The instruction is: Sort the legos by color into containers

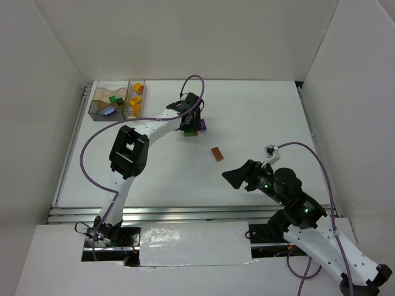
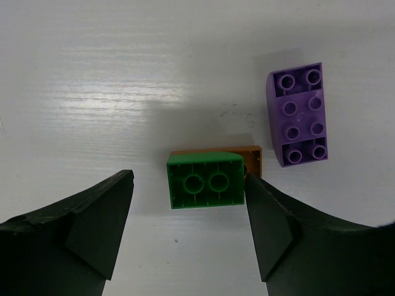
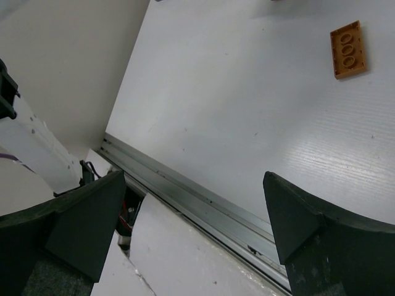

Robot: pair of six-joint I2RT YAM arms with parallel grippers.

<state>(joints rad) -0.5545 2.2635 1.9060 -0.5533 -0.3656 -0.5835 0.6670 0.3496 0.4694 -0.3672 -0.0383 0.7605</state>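
In the left wrist view a green lego (image 2: 205, 180) lies studs-down against an orange-brown lego (image 2: 252, 154); a purple lego (image 2: 297, 115) lies to their right. My left gripper (image 2: 188, 206) is open, low over the table, its fingertips on either side of the green lego, the right finger (image 2: 271, 216) almost touching it. From above, the left gripper (image 1: 191, 126) is mid-table beside the purple lego (image 1: 202, 125). A brown flat lego (image 1: 216, 153) lies alone, also in the right wrist view (image 3: 347, 49). My right gripper (image 1: 234, 179) is open and empty above the table's near part. The containers (image 1: 99, 108) stand at the far left.
The wider container holds a green and a purple-blue lego on a tan wavy insert (image 1: 114, 98); the narrower one (image 1: 136, 98) holds yellow and orange legos. A metal rail (image 3: 203, 200) runs along the table's near edge. White walls enclose the table.
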